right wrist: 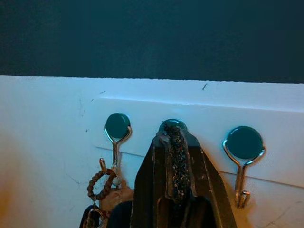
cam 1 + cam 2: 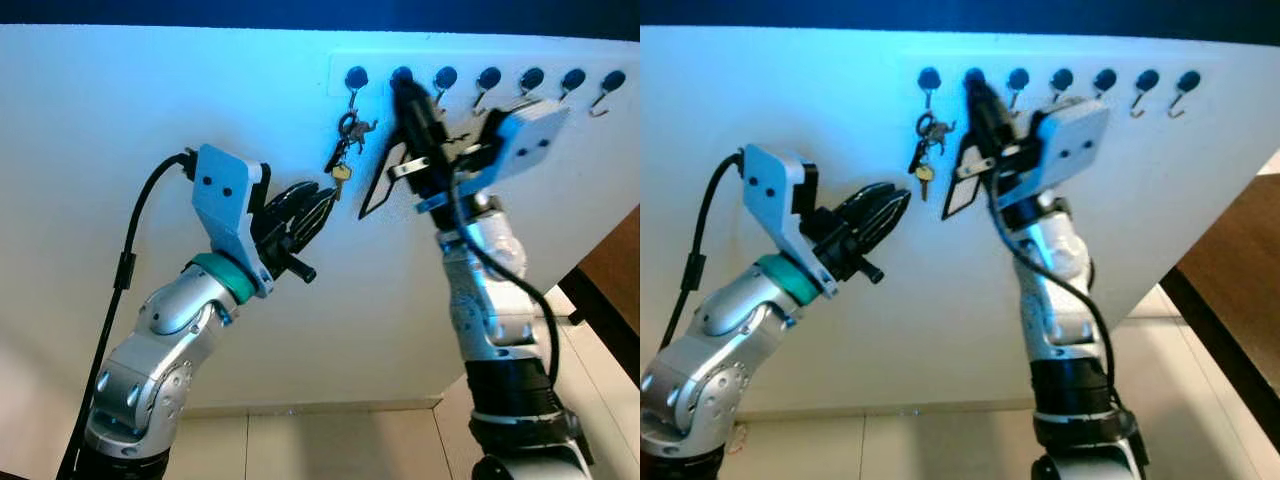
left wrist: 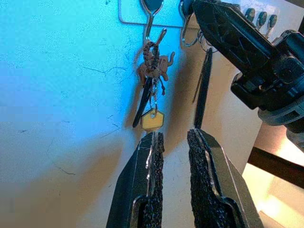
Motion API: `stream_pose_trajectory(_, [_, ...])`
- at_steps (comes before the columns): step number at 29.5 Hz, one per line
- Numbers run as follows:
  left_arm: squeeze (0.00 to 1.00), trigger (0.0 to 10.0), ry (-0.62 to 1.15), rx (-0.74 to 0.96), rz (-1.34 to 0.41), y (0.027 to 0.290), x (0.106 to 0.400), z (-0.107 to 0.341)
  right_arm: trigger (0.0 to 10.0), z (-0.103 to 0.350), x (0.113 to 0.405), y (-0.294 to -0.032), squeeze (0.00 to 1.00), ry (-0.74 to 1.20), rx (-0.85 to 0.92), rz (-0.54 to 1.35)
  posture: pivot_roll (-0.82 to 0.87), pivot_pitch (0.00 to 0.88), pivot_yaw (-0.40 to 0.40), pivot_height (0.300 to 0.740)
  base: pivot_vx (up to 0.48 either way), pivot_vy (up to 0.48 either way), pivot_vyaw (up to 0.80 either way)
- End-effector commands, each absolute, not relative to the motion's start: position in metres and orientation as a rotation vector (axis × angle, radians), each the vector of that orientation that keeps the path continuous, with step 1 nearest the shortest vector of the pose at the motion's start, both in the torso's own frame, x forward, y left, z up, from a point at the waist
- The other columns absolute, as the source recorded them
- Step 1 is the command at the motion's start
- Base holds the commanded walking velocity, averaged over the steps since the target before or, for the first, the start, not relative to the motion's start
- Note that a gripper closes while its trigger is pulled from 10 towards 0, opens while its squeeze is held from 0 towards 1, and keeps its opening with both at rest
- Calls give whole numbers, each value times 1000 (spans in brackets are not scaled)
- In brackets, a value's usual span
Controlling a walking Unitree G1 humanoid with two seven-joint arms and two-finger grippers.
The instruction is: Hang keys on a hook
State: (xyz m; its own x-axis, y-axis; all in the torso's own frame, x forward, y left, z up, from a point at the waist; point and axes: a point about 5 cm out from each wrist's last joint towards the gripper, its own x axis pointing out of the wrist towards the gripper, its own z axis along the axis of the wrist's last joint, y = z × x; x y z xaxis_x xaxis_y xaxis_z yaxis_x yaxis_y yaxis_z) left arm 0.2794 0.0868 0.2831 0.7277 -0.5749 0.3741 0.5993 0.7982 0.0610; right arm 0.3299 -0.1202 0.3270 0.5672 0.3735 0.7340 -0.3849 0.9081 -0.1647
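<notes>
Right gripper (image 2: 402, 88) reaches up to hook 2 (image 1: 174, 125); keys (image 2: 345, 140) hang from hook 1 (image 2: 355, 78).

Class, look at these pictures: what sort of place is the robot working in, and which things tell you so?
Probably a home entryway: a white wall-mounted rack of round-headed metal hooks, a bunch of keys with a yellow-headed key hanging on its first hook, and pale floor tiles below.
</notes>
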Motion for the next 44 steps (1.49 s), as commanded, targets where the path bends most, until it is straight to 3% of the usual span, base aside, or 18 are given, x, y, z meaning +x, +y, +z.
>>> stream_pose_trajectory(1, [0, 10000, -370, -67, -659, 85, 280, 281, 10000, 327, 328, -125, 0, -868, 27, 425, 79, 138, 89, 740, 0, 0, 0])
stream_pose_trajectory(10, [0, 10000, -371, -69, -661, 85, 280, 281, 10000, 320, 331, -122, 0, -822, 7, 441, 77, 139, 90, 740, 0, 0, 0])
stream_pose_trajectory(18, [0, 10000, -371, -70, -658, 85, 280, 281, 10000, 294, 342, -114, 0, -658, -94, 489, 79, 141, 90, 740, 0, 0, 0])
stream_pose_trajectory(31, [0, 10000, -370, -69, -659, 86, 280, 281, 10000, 293, 342, -122, 0, -671, -64, 424, 78, 141, 91, 740, 0, 0, 0])
stream_pose_trajectory(36, [0, 10000, -367, -68, -660, 86, 280, 280, 10000, 295, 341, -139, 0, -696, 62, 325, 75, 137, 94, 740, 0, 0, 0])
stream_pose_trajectory(44, [0, 10000, -368, -66, -665, 85, 280, 280, 10000, 287, 348, -131, 0, -557, 281, 411, 78, 130, 94, 740, 0, 0, 0])
